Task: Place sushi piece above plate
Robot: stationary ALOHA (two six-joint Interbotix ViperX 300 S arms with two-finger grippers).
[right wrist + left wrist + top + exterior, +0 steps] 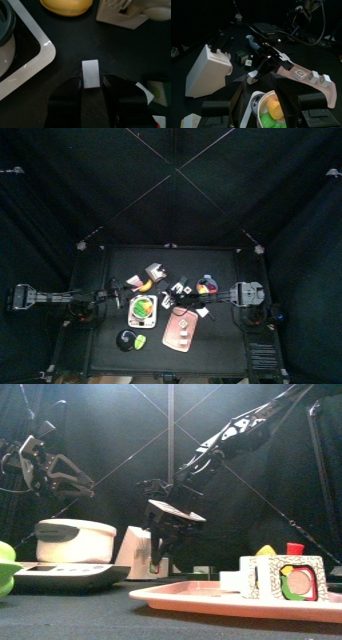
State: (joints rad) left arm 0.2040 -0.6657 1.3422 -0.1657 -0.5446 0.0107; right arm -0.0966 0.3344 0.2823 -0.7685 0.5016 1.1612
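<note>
- Your right gripper (91,84): jaws clamped on the sushi piece (91,73), above bare table (100,45).
- Your left gripper (264,102): parked at the left side; finger state cannot be told.

A: Where was the sushi (91,73)?
B: Clamped between the right gripper's (91,84) fingers (69,92), up off the worktop (100,42).
A: What did it look like?
B: A small white block standing upright; its black band wasn't visible.
</note>
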